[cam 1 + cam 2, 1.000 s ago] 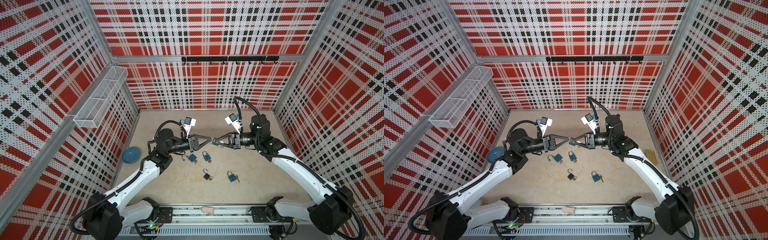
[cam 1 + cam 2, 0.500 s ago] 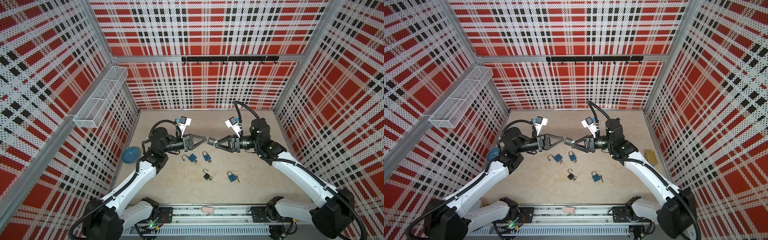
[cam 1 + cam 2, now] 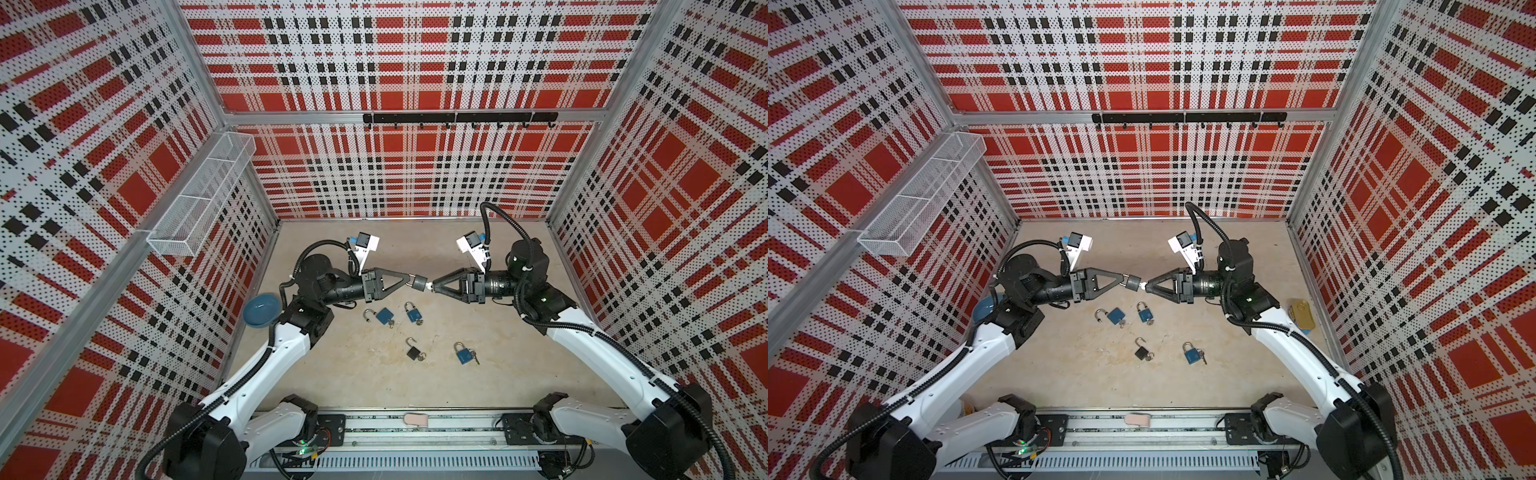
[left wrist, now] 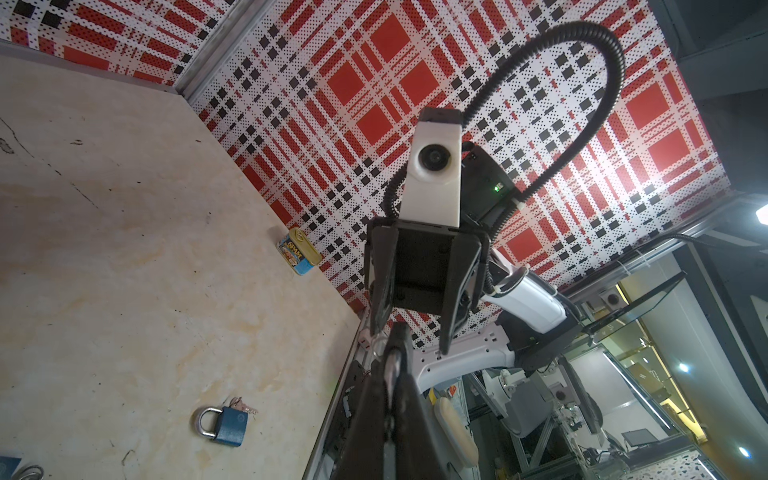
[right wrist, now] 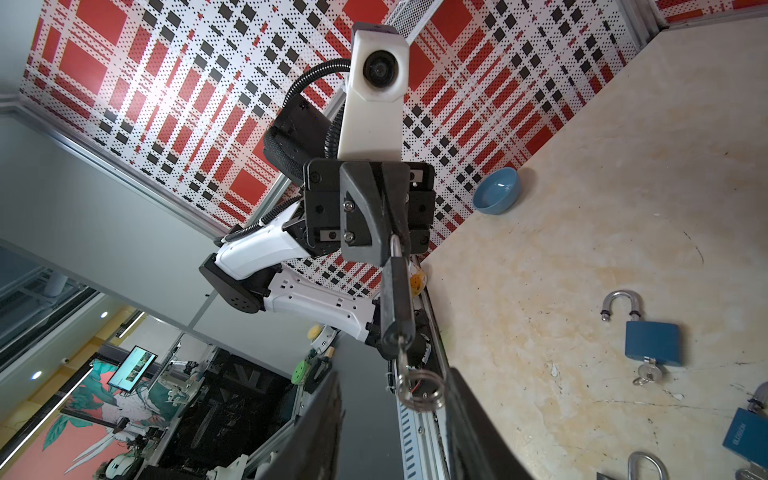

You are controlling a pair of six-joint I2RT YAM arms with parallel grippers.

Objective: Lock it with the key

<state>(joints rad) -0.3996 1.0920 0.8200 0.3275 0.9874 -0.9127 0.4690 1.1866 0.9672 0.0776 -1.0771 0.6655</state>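
Hanging above the middle of the desk [image 3: 374, 374], the black padlock [image 3: 421, 283] is clenched by its shackle in the left tool [image 3: 410, 277]; the right tool [image 3: 432, 286] stands released, jaws parted around the key ring [image 5: 419, 390].

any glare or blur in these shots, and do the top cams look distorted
In both top views the light is even and shadows are soft, but the wide lens curves the plaid lines of the back wall. In the left wrist view a glare patch washes the right wall, and the left gripper's fingers look dark and soft. In the right wrist view glare hits the left wall; the key ring is sharp.
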